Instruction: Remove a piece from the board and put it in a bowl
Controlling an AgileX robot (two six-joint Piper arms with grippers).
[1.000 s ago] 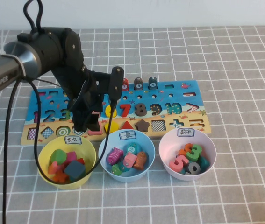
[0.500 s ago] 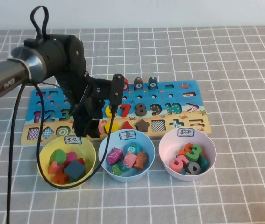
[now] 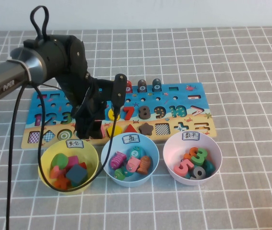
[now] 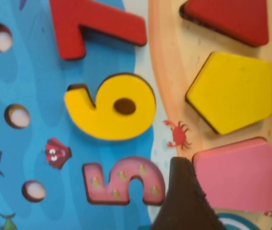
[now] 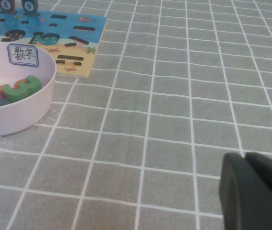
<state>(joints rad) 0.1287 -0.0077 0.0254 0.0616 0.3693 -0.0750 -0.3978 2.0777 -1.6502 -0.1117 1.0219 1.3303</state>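
Table (image 3: 251, 62) w/ grey cloth, white grid lines. On it: long blue-and-tan board (image 3: 193, 93) lying flat across the middle. In front of the board, 3 bowls in a row, each near its front edge: yellow bowl (image 3: 45, 179) at left, light blue bowl (image 3: 151, 168) in middle, pale pink bowl (image 3: 171, 143) at right. Bowls sit close but apart. Cloth bare to the right.
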